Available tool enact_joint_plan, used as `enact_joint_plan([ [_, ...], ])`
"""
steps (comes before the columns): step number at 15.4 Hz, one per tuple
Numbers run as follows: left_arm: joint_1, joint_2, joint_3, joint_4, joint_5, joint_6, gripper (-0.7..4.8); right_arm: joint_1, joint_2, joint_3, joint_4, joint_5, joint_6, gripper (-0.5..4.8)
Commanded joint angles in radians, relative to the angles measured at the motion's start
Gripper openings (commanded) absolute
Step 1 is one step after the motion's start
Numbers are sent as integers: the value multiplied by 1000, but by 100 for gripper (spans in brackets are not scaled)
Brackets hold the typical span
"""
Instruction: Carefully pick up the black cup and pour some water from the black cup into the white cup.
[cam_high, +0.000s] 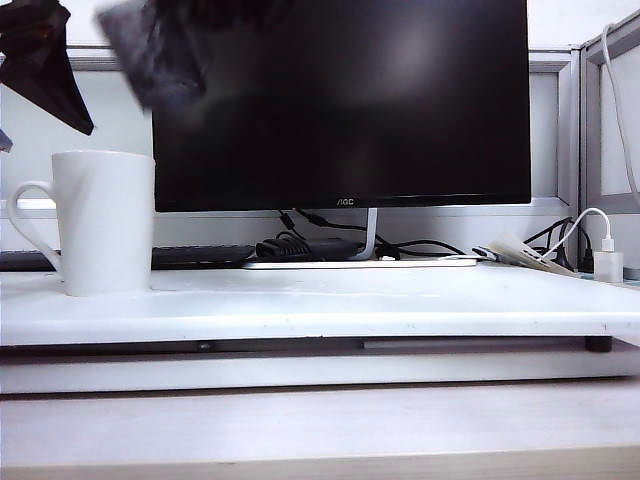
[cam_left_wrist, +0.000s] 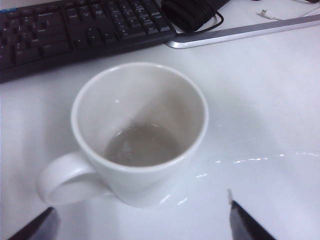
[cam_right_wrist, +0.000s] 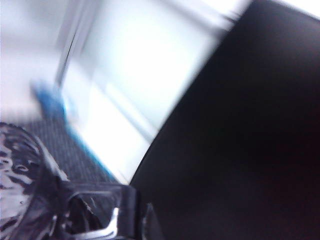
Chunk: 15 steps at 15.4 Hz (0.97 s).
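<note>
Right pincer (cam_right_wrist: 107, 225) clamped on black cup (cam_high: 160, 50), tilted above white cup (cam_high: 100, 220) for pouring; left pincer (cam_left_wrist: 140, 220) open, near, clear of stream

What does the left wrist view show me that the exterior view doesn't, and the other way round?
Left wrist only: inside the white cup, a little water at the bottom; a wet streak on the table.
Exterior only: the right gripper, blurred, shut on the black cup above the white cup; the monitor.
Both: white cup, keyboard, table, the left gripper.
</note>
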Motion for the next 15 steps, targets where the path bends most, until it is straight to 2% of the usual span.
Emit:
enact_joint_plan([
  [1,-1,-14,8,47,10,-3,479,-70,-100,10,39,2,307,-1],
  [3,-1,-37,8,122,87,-28,479,-121,-176,9,-36,2,355,-1],
  [5,-3,-59,8,206,157,-109,479,-161,-265,8,-159,2,355,-2],
  [6,-24,-61,32,215,208,-134,479,-188,-352,3,-268,5,354,-2],
  [8,-105,-61,68,224,223,-130,479,-194,-450,-70,-271,52,355,-2],
  [9,-166,-61,89,236,193,-130,479,-194,-512,-141,-272,75,356,-2],
  [10,-264,-58,115,261,129,-130,479,-194,-601,-264,-268,116,388,-2],
  [12,-380,-29,129,280,67,-130,479,-194,-701,-452,-229,163,426,-2],
  [15,-460,74,129,298,25,-85,479,-195,-780,-732,-127,219,510,-2],
])
